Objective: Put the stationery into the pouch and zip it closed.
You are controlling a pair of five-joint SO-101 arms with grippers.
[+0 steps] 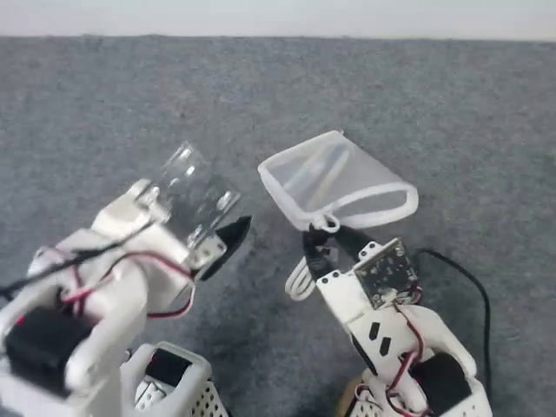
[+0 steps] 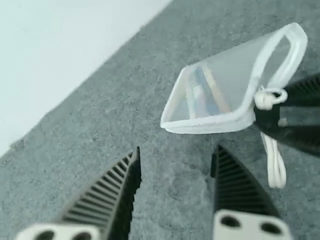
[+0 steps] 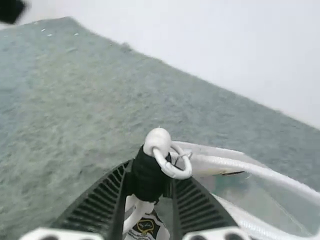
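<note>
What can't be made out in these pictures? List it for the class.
1. Which stationery is inside the pouch: its translucent wall blurs the contents, high and left wrist views.
2. The pouch's far end, right wrist view: cut off by the edge.

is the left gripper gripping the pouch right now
No, the left gripper hangs open over the grey mat, with a clear gap between it and the pouch.
</note>
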